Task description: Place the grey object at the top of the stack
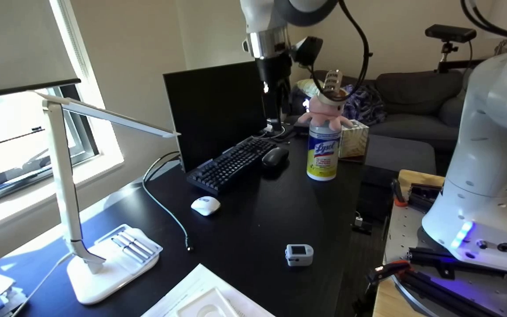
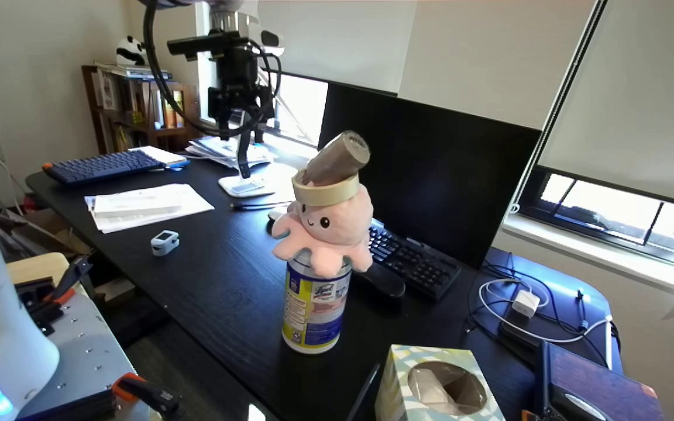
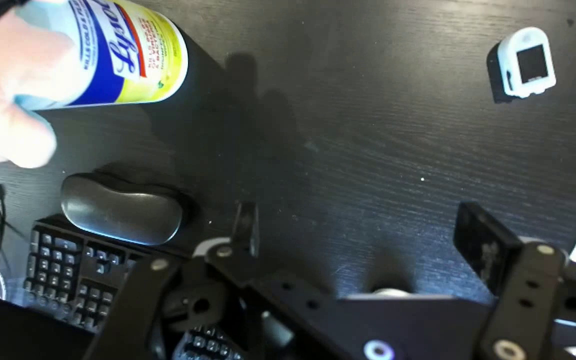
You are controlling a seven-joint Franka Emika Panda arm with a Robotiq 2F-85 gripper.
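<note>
The grey object [image 1: 299,255] is a small pale grey boxy device with a dark screen, lying on the black desk. It also shows in an exterior view [image 2: 165,242] and at the upper right of the wrist view [image 3: 527,62]. The stack is a Lysol canister [image 1: 322,152] [image 2: 315,307] [image 3: 133,55] bearing a pink octopus plush [image 2: 331,225], a tan ring [image 2: 325,190] and a tilted cylinder [image 2: 340,156] on top. My gripper [image 3: 358,220] is open and empty above the desk, apart from the stack and the grey object; it shows in both exterior views [image 1: 274,119] [image 2: 251,155].
A black monitor [image 1: 216,112], a keyboard [image 1: 236,163] and a black case [image 1: 275,157] stand near the stack. A white mouse [image 1: 206,205], a desk lamp [image 1: 62,176] and papers [image 1: 205,293] lie further along. A tissue box [image 2: 439,383] stands beside the canister.
</note>
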